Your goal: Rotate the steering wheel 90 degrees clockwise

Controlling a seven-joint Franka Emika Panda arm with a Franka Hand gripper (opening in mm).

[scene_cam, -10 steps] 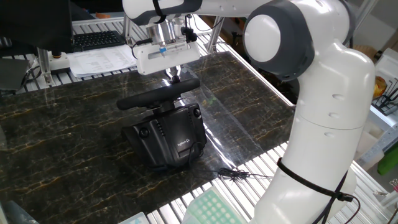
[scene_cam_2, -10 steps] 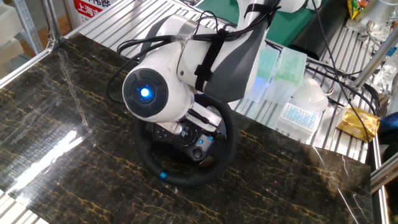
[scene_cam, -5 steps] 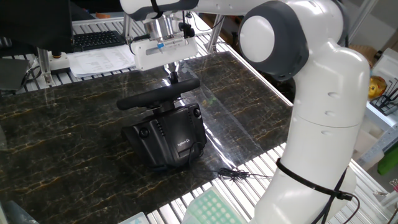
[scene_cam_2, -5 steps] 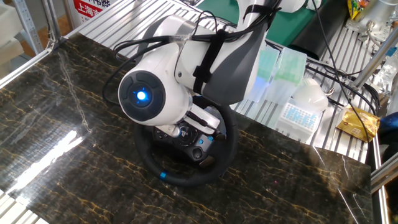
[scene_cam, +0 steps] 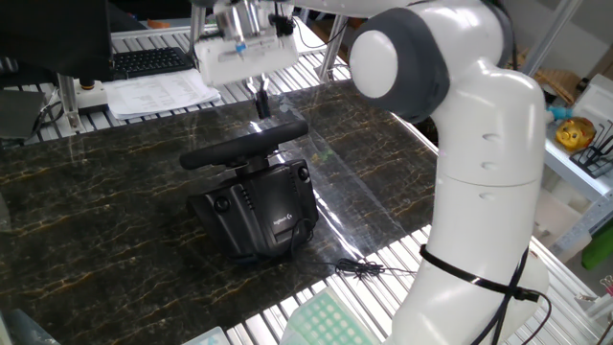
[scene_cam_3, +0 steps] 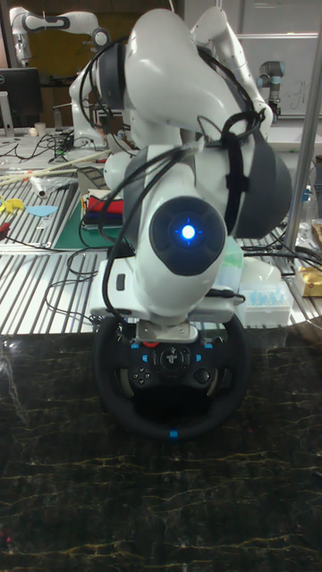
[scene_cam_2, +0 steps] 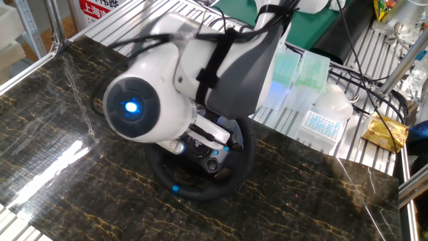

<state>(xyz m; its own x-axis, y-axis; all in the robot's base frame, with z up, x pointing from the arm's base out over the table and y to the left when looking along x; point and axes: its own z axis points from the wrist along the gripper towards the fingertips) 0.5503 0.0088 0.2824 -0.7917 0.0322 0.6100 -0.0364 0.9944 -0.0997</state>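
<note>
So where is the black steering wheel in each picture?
One fixed view: the black round steering wheel sits centre-left, seen edge-on atop its boxy base, under the gripper.
The other fixed view: lower centre, half hidden by the arm.
Tall fixed view: centre, just below the middle, facing us.
Shared landmark: the dark marble tabletop under it.

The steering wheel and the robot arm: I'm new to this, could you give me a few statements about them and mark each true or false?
1. The gripper is clamped on the steering wheel. False: it hangs above the rim, apart from it.
2. The wheel's base bears a small white logo. True.
3. The wheel lies flat on the table with no base. False: it sits mounted on a boxy black base.
4. A blue mark sits at the rim's bottom. True.
</note>
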